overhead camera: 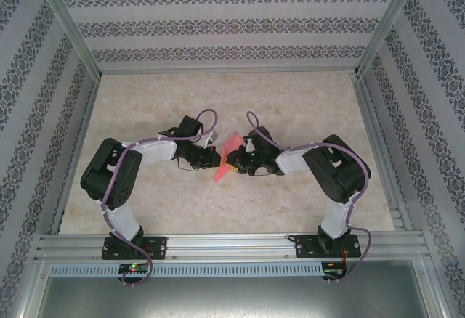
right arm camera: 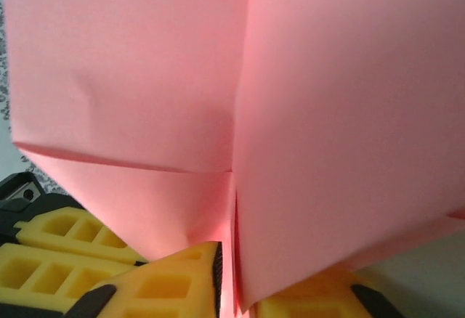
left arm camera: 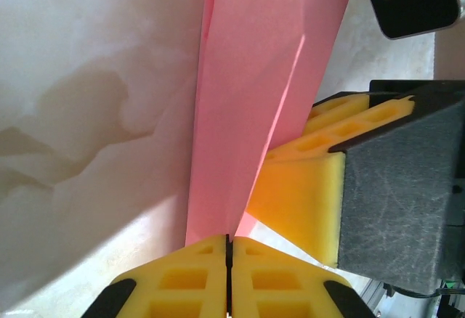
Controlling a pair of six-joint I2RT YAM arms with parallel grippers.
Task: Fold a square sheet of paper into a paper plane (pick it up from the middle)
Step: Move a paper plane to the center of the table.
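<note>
Folding is judged partly done: the pink paper [left arm camera: 247, 78], creased into layered flaps but not yet a slim dart, is held over the middle of the desk [overhead camera: 290, 100], clenched by the left hand [left arm camera: 229, 278] and the right hand [right arm camera: 227, 289] alike. Sharper wing folds are left; the hands are crowded together.

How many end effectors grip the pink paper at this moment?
2. The left end effector pinches the pink paper along a fold. The right end effector clamps it from the opposite side, facing the left one.
</note>
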